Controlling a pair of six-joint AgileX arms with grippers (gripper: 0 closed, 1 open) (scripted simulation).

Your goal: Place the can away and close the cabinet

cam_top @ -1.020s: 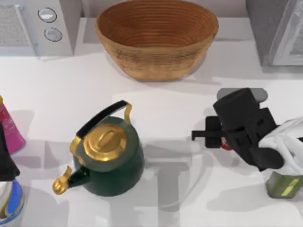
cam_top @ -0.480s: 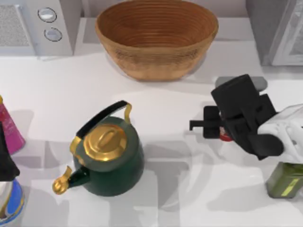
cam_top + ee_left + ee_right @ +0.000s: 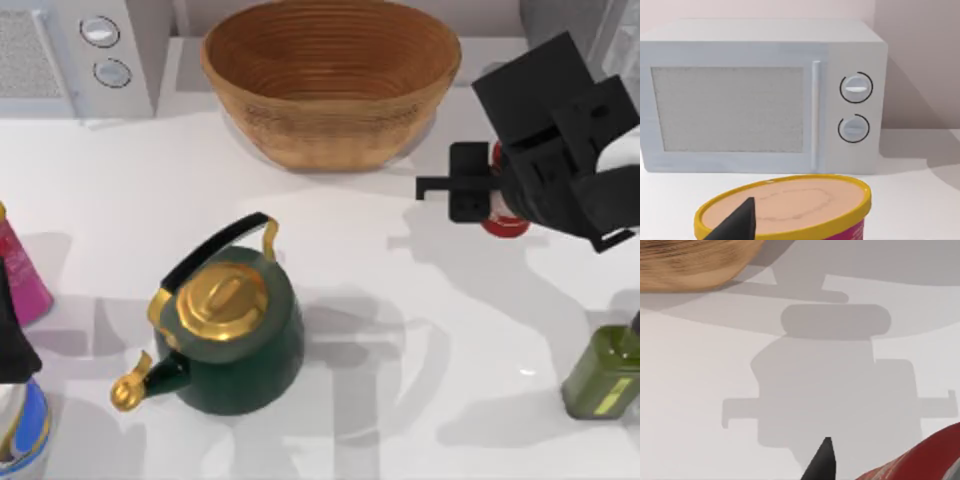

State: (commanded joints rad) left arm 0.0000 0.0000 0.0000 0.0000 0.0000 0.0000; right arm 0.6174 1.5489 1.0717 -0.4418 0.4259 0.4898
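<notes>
With the wicker bowl (image 3: 330, 80) filling the upper centre and the cabinet (image 3: 585, 60) in the upper right corner, the right gripper (image 3: 500, 195) was clamped on the can (image 3: 505, 218) at upper right, which, judging by the shallow hold, could have slipped out.

Right arm reaching in from the table's right edge toward the back right, its black wrist and right gripper (image 3: 497, 195) raised above the surface and casting a shadow on it, fingers clamped on the can (image 3: 505, 215). One dark fingertip (image 3: 821, 462) of this gripper appears in the right wrist view, just beside the red can wall. Left arm parked at the table's left edge, with one left gripper (image 3: 735, 225) finger visible in the left wrist view.
</notes>
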